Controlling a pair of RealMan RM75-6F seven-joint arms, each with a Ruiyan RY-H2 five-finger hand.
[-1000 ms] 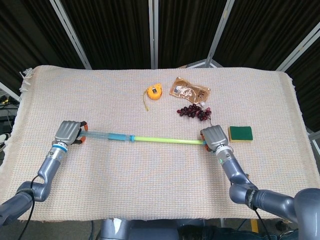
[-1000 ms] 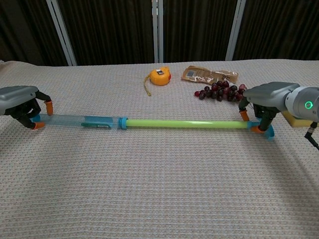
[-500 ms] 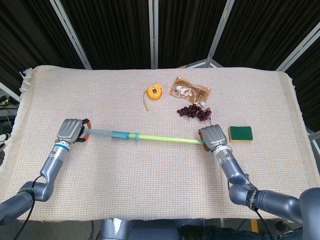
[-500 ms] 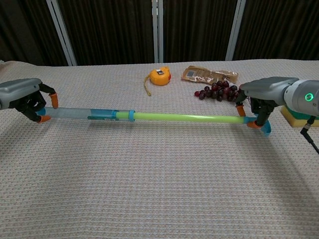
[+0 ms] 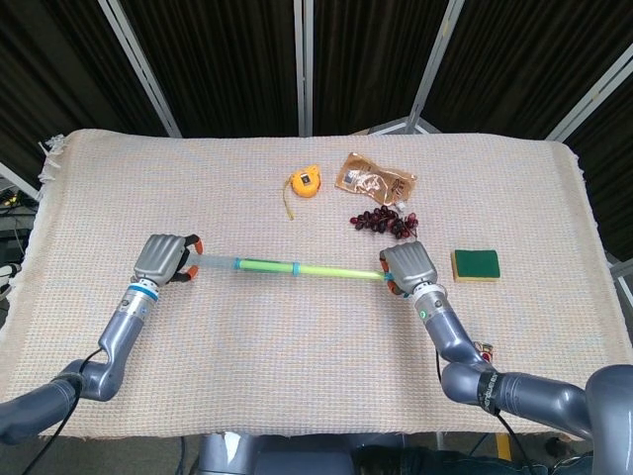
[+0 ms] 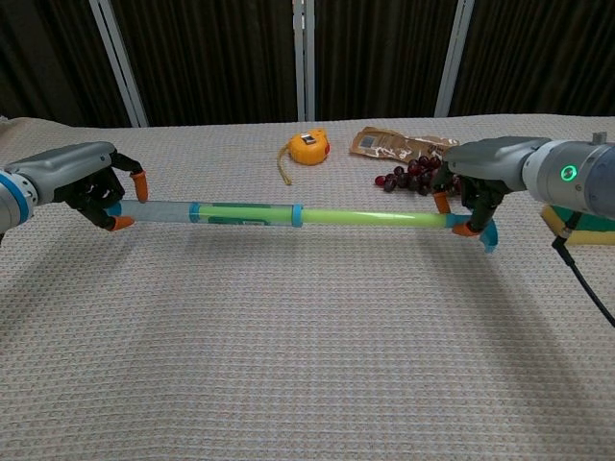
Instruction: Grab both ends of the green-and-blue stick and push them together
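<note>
The green-and-blue stick (image 5: 297, 268) (image 6: 288, 213) hangs level just above the beige cloth, its clear blue tube on the left and its green rod on the right. My left hand (image 5: 165, 259) (image 6: 88, 182) grips the blue end, orange fingertips wrapped around it. My right hand (image 5: 406, 266) (image 6: 480, 178) grips the green end, where a blue cap sticks out below the fingers. Part of the green rod sits inside the clear tube.
Behind the stick lie an orange tape measure (image 5: 305, 182) (image 6: 307, 147), a snack packet (image 5: 374, 179) (image 6: 402, 144) and a bunch of dark grapes (image 5: 384, 222) (image 6: 413, 177). A green-and-yellow sponge (image 5: 476, 264) (image 6: 574, 219) lies right of my right hand.
Both hands have moved inward and lifted slightly. The green rod has slid further into the blue tube, so the stick is clearly shorter than a second ago.
</note>
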